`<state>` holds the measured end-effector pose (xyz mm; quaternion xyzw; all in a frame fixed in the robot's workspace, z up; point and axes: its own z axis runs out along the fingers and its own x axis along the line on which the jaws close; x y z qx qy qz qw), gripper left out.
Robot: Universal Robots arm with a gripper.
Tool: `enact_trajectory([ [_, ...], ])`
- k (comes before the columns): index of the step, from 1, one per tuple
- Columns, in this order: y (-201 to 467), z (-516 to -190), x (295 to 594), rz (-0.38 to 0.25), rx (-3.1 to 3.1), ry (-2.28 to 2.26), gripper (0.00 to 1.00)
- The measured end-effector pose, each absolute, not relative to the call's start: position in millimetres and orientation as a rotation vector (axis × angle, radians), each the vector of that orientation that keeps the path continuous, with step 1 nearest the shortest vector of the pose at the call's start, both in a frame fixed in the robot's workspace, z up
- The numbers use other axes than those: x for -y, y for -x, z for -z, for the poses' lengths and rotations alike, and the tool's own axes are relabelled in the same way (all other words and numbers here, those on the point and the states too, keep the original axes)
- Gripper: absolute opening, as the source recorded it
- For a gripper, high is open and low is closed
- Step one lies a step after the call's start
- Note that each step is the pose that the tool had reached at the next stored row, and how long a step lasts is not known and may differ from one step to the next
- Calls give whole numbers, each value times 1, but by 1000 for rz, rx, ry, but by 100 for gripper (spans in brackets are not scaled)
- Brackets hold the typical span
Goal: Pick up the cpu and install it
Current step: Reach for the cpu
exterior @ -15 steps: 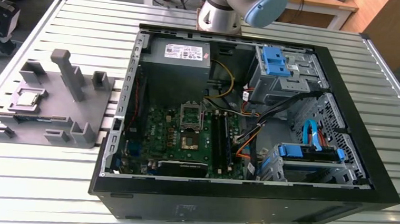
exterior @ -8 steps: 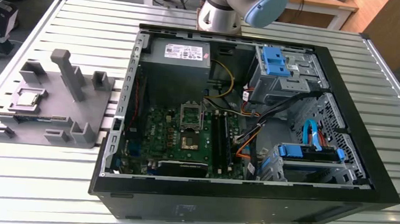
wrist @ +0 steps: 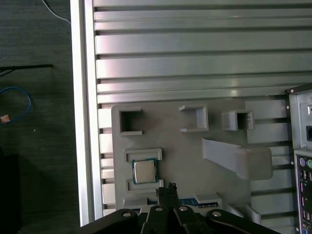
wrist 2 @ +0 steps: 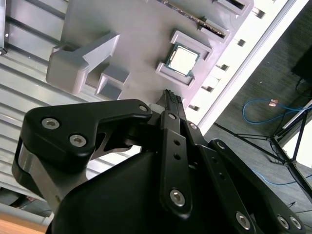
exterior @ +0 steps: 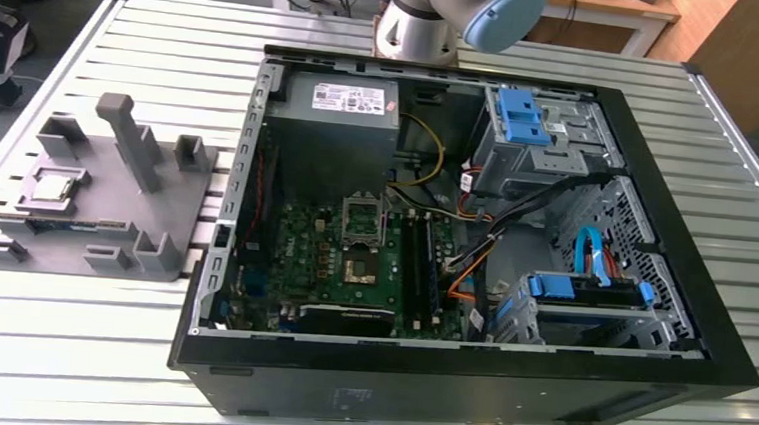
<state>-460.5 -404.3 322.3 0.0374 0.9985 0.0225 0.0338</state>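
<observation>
Task not yet begun: the cpu (wrist: pixel 144 171) lies in the grey fixture (wrist: pixel 219 168), and my gripper (wrist: pixel 165 188) hangs near it, closed and empty.

Slatted metal tabletop (exterior: pixel 61 371) carrying grey holder plate (exterior: pixel 187 204) (toward exterior view's left) and open black computer case (exterior: pixel 474 390), on its side, just beside it.

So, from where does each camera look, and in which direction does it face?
Exterior view: apart from the robot, high, looking down on the open computer case, the arm behind it.
Second wrist view: on the wrist, looking obliquely past the gripper at the cpu.
First wrist view: on the wrist, looking down over the gripper at the cpu.
Shared: all three show the cpu in its gray holder.
</observation>
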Motion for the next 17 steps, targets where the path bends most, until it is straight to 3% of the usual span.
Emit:
enact_trajectory([
  [17,461,-311,404,-69,-3071,-115,11],
])
